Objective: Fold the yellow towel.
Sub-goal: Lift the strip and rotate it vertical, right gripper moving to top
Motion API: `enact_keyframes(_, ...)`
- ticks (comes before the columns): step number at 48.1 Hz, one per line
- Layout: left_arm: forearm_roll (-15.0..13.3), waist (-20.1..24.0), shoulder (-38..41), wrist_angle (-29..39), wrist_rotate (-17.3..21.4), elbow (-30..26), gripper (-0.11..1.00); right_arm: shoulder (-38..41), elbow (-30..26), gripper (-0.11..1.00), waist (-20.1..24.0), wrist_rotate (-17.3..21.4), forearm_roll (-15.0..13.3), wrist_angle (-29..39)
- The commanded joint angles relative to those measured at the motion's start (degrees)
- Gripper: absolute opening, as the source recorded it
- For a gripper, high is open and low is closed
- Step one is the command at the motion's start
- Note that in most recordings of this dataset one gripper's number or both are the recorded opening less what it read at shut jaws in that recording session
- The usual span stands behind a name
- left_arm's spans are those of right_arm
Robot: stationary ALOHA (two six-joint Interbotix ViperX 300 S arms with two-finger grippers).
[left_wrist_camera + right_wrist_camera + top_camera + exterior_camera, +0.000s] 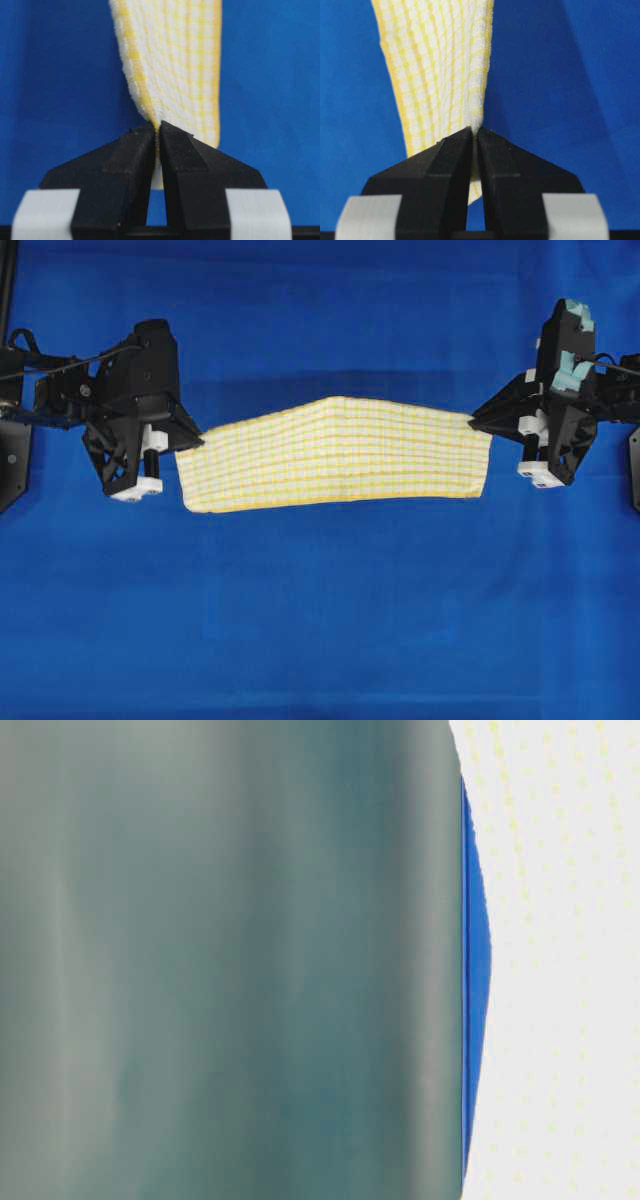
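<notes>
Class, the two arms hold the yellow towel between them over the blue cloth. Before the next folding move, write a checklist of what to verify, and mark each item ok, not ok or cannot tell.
1. Left gripper shut on the yellow towel: ok, the fingers pinch its edge.
2. Right gripper shut on the towel's other end: ok, the wrist view shows cloth between the closed fingers.
3. Towel spread between the grippers without twisting: ok in the overhead view, though its middle bows.
4. Towel fully clear of the blue cloth: cannot tell.
5. Both ends gripped at matching corners: cannot tell.
6. Table-level view usable: not ok, it is blocked by something blurred close to the lens.
</notes>
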Motion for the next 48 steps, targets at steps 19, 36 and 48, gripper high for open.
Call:
enact_keyframes(19, -0.26, -11.16, 7.82, -13.8, -0.88, -8.53, 0.02, 10.81, -10.72, 0.05, -15.38, -0.09, -9.67, -5.54)
enact_keyframes(36, -0.26, -14.06, 20.65, -14.33, -0.7, -23.03, 0.02, 19.78, -21.71, 0.05, -21.71, -0.35, -15.56, -5.45)
enact_keyframes(48, -0.09, -13.97, 27.51, -15.12, -0.53, -32.34, 0.02, 22.41, -25.58, 0.05, -23.38, -0.44, -18.28, -5.1)
